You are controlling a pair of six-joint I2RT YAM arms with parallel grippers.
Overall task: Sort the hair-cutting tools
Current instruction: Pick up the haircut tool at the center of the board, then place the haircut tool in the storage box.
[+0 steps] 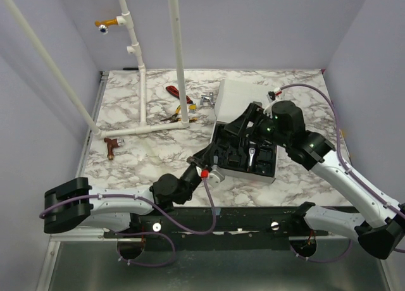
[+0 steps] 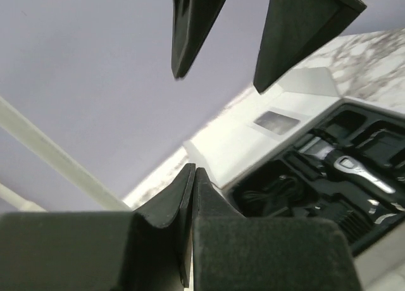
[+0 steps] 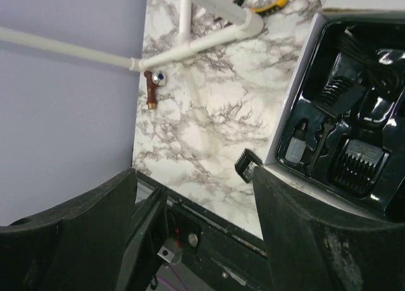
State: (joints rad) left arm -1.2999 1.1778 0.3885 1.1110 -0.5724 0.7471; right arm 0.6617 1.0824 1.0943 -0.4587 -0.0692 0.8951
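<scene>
We find the left gripper (image 2: 192, 174) just left of the case (image 1: 253, 176), its fingers pressed together on nothing we can see. Inside the case lies the slim black clipper (image 2: 354, 169) with its silver blade end, nested among black toothed guards (image 3: 357, 158). Over the case's far side, the right gripper (image 3: 193, 177) hangs with its fingers wide apart and empty.

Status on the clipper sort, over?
Left fingers shut, empty, beside the tray. Right fingers open, empty, above it. Clipper lies in the tray. No obstruction seen.
</scene>
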